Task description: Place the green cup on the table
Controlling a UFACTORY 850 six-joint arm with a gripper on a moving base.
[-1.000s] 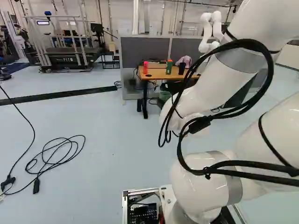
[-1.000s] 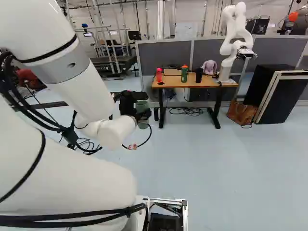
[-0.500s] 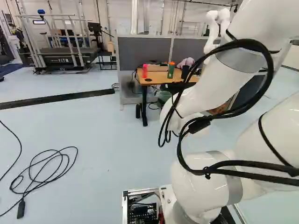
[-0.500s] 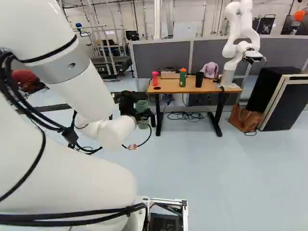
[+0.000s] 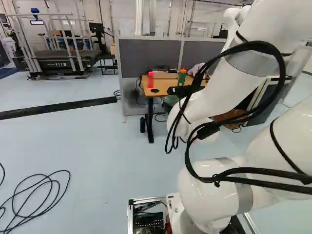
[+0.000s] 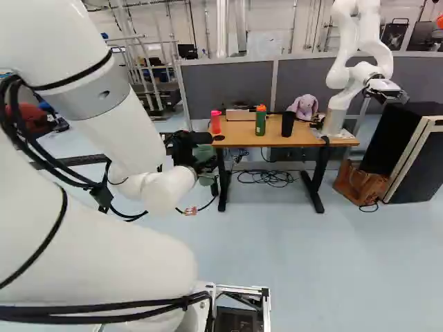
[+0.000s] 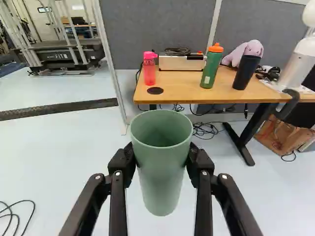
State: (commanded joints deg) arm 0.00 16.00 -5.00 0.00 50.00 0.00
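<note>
While the counter (image 7: 184,83) stands ahead, the green cup (image 7: 161,182) hangs in the hand (image 6: 201,153)

Where I can make out any marking, it's on other things: a pale label on the green bottle (image 7: 211,69) with the orange lid, and white lettering on the dark exercise machine (image 7: 61,56) beyond. I see no writing on the cup's visible side.

The cup is in the air over the floor (image 7: 74,147), short of the counter, between the two fingers of the hand (image 7: 161,160). They pinch it from opposite sides, below its rim, and its open mouth faces up. From the right base view it looks about upright.

The white arm (image 6: 118,117) slopes down from the upper left of that view, bending at the wrist so the hand reaches forward, with black cables (image 6: 41,149) looping along it.

On the counter are the pink bottle (image 7: 149,71), the green one, a black cup (image 7: 246,71) and a plush toy (image 7: 251,48), with another robot (image 6: 340,75) at one end.
</note>
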